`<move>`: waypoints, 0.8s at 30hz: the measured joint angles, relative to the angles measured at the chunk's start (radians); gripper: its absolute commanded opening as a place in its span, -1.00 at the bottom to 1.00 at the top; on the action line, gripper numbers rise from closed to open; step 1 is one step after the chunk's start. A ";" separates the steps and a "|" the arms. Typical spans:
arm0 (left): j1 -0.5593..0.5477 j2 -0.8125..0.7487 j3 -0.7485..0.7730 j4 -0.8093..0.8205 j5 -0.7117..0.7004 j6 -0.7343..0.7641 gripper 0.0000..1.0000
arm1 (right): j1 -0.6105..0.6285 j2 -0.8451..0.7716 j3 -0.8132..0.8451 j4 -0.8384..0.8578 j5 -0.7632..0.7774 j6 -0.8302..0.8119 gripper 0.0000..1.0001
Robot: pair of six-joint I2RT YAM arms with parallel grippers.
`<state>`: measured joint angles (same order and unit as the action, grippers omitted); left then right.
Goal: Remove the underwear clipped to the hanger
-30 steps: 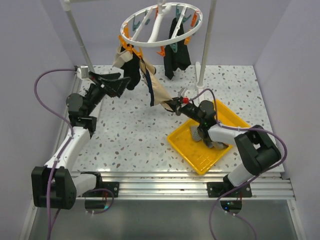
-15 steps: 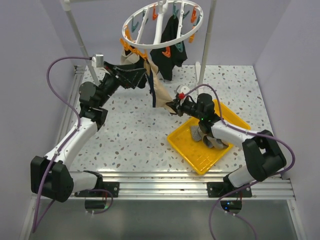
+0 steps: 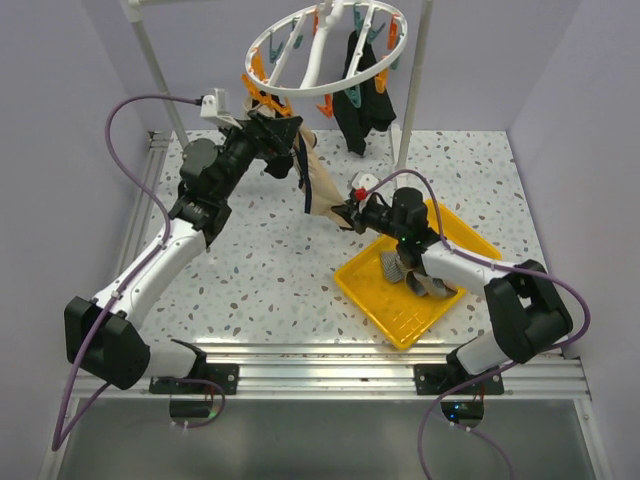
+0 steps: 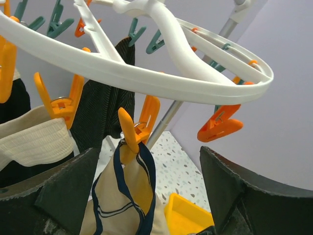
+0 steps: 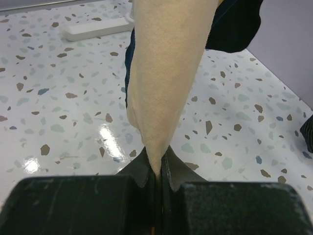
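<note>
From above, the hanger (image 3: 325, 50) hangs tilted between two white poles at the back of the speckled table (image 3: 260, 270). The left gripper (image 3: 290, 132) is raised just under its near rim. The right gripper (image 3: 345, 213) sits low beside the yellow tray (image 3: 395, 305), pinching the bottom end of the beige underwear (image 3: 318, 182), which runs up to the ring. Black underwear (image 3: 362, 105) hangs from the ring's far side, and a grey striped piece (image 3: 392, 265) lies in the tray.

The left wrist camera shows its fingers (image 4: 54, 196) spread wide, gripping nothing. In the gap between them an orange peg (image 4: 133, 131) on the ring clamps the beige piece's navy-trimmed band.

In the right wrist camera, the fingers (image 5: 139, 169) are closed tight on the beige cloth's narrow tip, and the cloth rises taut from them.
</note>
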<state>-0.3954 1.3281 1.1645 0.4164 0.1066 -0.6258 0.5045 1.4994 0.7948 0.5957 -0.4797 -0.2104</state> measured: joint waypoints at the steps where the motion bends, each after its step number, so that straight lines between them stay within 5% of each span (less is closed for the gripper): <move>1: -0.006 0.011 0.013 -0.016 -0.019 0.006 0.75 | 0.003 0.000 0.000 0.000 0.002 0.000 -1.00; 24: -0.052 0.115 0.143 -0.079 -0.230 0.043 0.40 | 0.032 0.000 0.000 0.003 0.017 0.001 -1.00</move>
<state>-0.4477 1.4429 1.3079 0.3378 -0.1234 -0.5823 0.5369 1.4998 0.7948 0.5983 -0.4625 -0.2096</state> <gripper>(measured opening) 0.740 0.026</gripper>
